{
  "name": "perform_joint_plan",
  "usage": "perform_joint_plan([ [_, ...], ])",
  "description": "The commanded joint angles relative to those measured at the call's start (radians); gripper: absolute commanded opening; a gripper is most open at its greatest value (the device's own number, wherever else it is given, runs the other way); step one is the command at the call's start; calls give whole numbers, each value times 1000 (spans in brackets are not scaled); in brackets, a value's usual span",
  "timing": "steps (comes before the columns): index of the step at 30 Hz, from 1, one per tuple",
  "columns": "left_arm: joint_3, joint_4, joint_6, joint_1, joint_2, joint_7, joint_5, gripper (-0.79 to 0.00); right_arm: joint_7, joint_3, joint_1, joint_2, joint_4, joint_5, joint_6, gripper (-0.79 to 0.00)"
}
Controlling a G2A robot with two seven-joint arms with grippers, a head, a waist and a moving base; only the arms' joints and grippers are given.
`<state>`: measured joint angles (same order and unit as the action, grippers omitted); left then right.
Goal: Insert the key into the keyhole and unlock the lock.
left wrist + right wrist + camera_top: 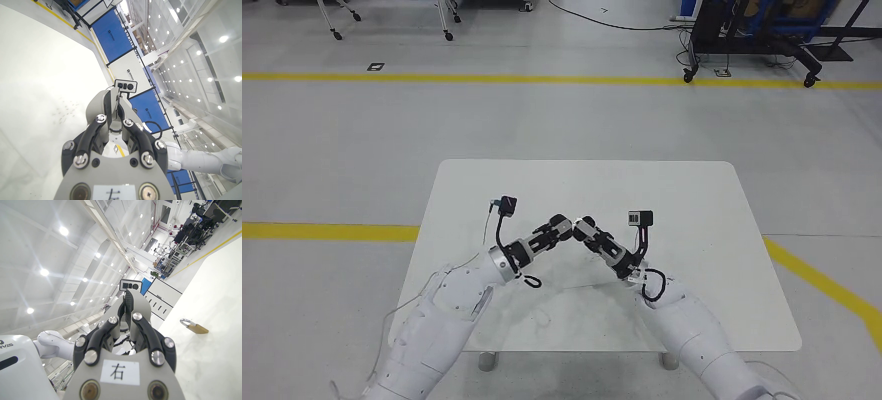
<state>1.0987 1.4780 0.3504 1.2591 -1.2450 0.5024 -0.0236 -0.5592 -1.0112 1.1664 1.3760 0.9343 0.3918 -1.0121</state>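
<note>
Brass lock flat on the white tabletop, close to one tabletop edge. Long axis level with the surface. Silver shackle at the end nearer that edge, opposite end of the body aimed away from the edge, toward the tabletop's inner area. Shackle apparently seated in the body. Keyhole too small to make out. Well apart from the right gripper and off to its side, untouched by either arm.

In the top view, both arms angled in over the tabletop and meeting near its middle. Left gripper from the near-left side, right gripper from the near-right, tips just beside each other. Cannot tell whether touching.

Left wrist view: left gripper narrow, fingers drawn together and meeting at the tips. Cannot tell whether anything sits pinched between the ribbed pads. Faint scuff marks on the tabletop surface off to the side.

Right wrist view: right gripper also narrow, fingers pressed together along the pads. Same doubt about anything held.

Around the table: yellow floor lines beyond the far edge, blue panels in the room behind.
</note>
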Motion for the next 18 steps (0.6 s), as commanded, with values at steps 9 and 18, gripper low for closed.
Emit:
perform_joint_plan([
  [9,8,4,-6,3,0,-20,5,-785,0,0,0,0,0,0,0,0],
  [18,44,74,-3,31,18,21,-120,-785,-79,-6,-15,-15,12,-87,40,0],
])
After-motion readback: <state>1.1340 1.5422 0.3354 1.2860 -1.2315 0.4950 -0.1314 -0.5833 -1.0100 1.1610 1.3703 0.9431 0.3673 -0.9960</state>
